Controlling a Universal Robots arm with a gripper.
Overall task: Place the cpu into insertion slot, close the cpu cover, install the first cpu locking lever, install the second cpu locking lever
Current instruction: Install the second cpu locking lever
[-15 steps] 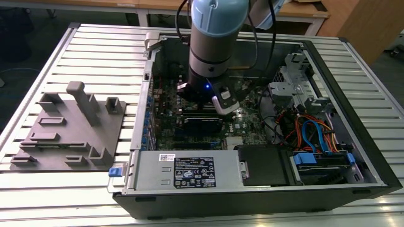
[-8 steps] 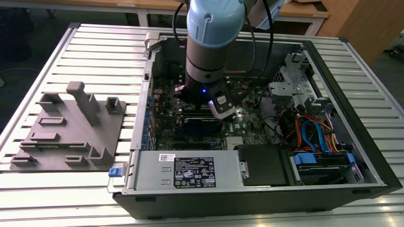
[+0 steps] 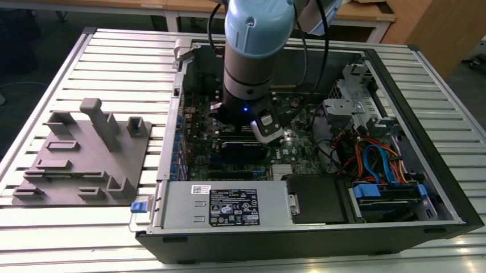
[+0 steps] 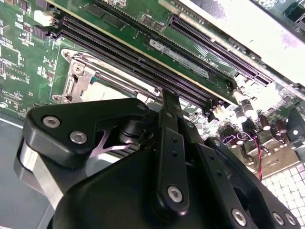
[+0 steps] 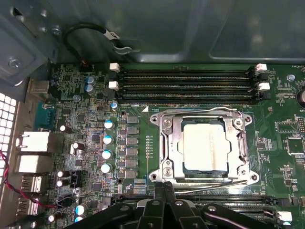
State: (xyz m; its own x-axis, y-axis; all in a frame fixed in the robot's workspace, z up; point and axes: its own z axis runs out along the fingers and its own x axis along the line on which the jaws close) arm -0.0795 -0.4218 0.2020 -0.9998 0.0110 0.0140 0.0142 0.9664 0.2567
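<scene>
In the first wrist view the cpu [image 5: 205, 145] lies flat in the insertion slot [image 5: 251, 177], its pale metal top showing through the window of the cpu cover [image 5: 167, 143], which lies down over it. A thin wire lever [image 5: 200, 110] runs along the socket's far side and another [image 5: 214, 185] along the side nearest me. My gripper [image 5: 165, 190] is shut, its black fingertips pressed together right at that near edge, with nothing seen between them. In the second wrist view the gripper [image 4: 167, 98] points at the same socket edge, beside the cpu [image 4: 102, 90]. My arm [image 3: 254, 51] reaches down into the open computer case.
Long black memory slots [image 5: 186, 81] lie just beyond the socket, and more [image 5: 228, 202] on my side. Capacitors [image 5: 108, 140] stand beside it. The labelled power supply box [image 3: 227, 206], drive cage with cables [image 3: 379, 159] and case walls hem the arm in. A grey fixture plate [image 3: 83, 153] lies outside.
</scene>
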